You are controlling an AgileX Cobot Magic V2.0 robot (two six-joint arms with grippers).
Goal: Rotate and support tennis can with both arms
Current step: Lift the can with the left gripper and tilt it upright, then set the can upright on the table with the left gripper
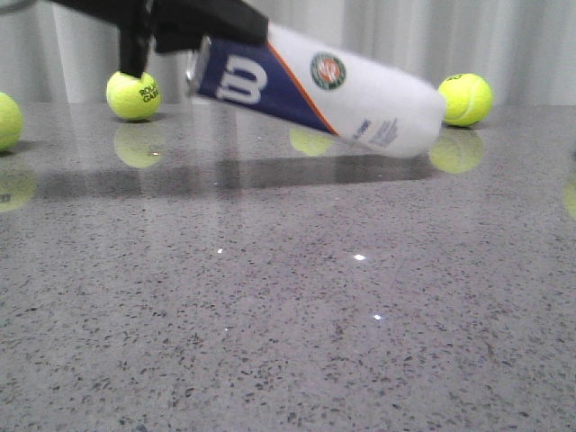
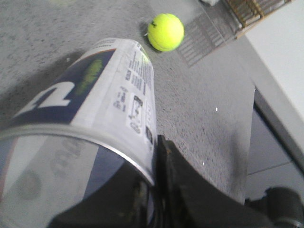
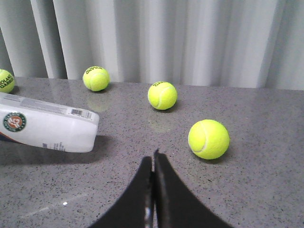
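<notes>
At far left, a tennis ball [image 1: 7, 120] sits at the edge of the speckled grey table [image 1: 288, 342], with a second ball [image 1: 133, 95] printed in black lettering just right of it. Above, the left tool [image 1: 193, 40] is clamped on the silver-rimmed open end of the tennis can [image 1: 315, 90], which hangs tilted over the table, its closed white end dipping lower to the right above its own shadow. Beyond that end rests another tennis ball [image 1: 465, 99] before pale curtains [image 1: 432, 36]. The right tool [image 3: 153, 164], fingers pressed together and holding nothing, hovers over the table well apart from the can.
</notes>
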